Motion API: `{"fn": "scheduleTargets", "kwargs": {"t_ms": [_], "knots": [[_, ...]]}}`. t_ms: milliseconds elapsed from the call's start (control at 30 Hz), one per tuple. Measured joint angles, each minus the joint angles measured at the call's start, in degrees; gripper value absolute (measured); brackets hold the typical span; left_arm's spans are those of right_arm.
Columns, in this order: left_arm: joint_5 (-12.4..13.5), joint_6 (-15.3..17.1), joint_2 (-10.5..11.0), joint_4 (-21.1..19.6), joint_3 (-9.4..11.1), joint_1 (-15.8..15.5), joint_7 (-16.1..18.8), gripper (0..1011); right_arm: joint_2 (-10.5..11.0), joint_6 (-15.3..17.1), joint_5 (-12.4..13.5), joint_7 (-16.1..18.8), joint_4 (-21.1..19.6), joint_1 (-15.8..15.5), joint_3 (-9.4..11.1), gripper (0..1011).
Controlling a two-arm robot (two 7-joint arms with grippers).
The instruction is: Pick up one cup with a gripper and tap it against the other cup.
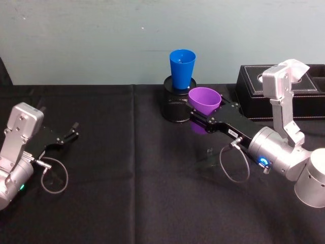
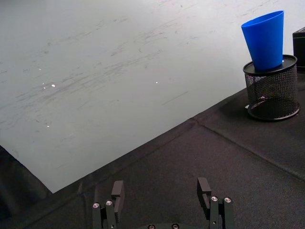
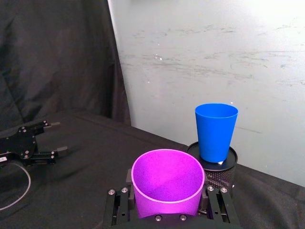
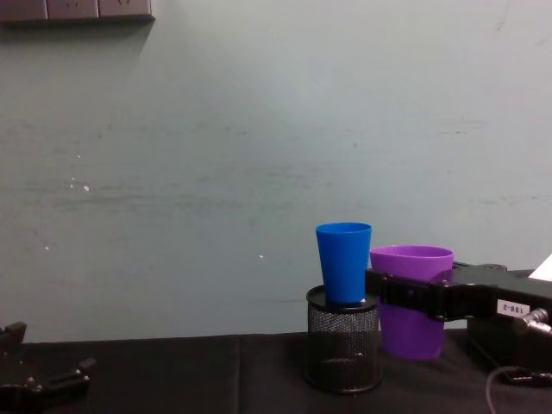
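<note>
Above the desk [image 1: 127, 178], the right pincer [image 1: 203, 114] pinches the purple cup [image 1: 204, 99] just beside the blue cup [image 1: 182, 67] on its mesh holder [image 1: 175, 105]. The left pincer [image 1: 71, 131] lies spread.

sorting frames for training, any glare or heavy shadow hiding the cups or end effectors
Head view: even light, no glare on the purple cup or blue cup; the black right end effector has low contrast against the black tablecloth. Right wrist view: wall behind is bright, cups unaffected. Chest view: left end effector sits dark at the lower left.
</note>
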Motion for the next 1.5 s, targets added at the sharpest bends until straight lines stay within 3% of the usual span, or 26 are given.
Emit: {"fn": "scheduleTargets", "kwargs": {"t_ms": [1500], "knots": [[0.0, 0.0, 0.0, 0.0, 0.0, 0.0, 0.0, 1000, 0.0, 0.0, 0.0, 0.0, 0.0, 0.0, 0.0, 733]]}}
